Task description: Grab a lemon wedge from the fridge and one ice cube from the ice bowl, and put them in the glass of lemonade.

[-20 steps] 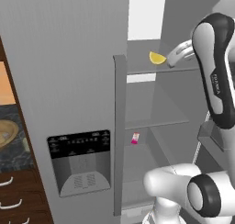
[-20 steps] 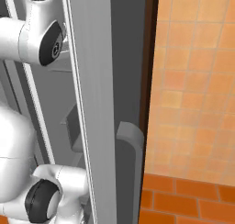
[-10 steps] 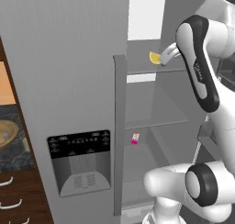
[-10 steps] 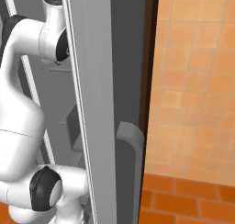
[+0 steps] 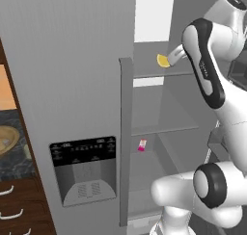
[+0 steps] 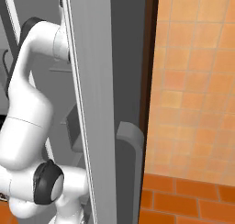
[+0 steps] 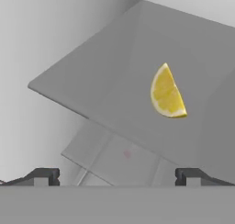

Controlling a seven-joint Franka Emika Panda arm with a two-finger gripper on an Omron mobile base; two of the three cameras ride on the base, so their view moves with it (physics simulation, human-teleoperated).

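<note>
The lemon wedge (image 7: 167, 93) lies on the grey upper shelf (image 7: 101, 81) of the open fridge (image 5: 72, 60), a little ahead and to the right of my gripper (image 7: 117, 176). My gripper is open, its fingertips (image 7: 43, 176) stand wide apart and nothing is between them. From the left base view the wedge (image 5: 163, 60) sits at the shelf's front, with my hand (image 5: 176, 53) right beside it. The ice bowl (image 5: 5, 140) shows at the left edge on the dark counter. The ice cube is too small to make out. The glass of lemonade is out of view.
A small pink-and-white packet (image 5: 142, 145) lies on a lower fridge shelf. The shut left door carries the black water dispenser (image 5: 84, 169) and a long handle (image 5: 125, 142). The open right door (image 6: 92, 103) stands edge-on beside my arm, with an orange tiled wall (image 6: 193, 81) beyond it.
My arm has risen and folded, bringing the hand in closer to the lemon wedge on the upper shelf. The jaws stayed open. The wedge has not moved.
</note>
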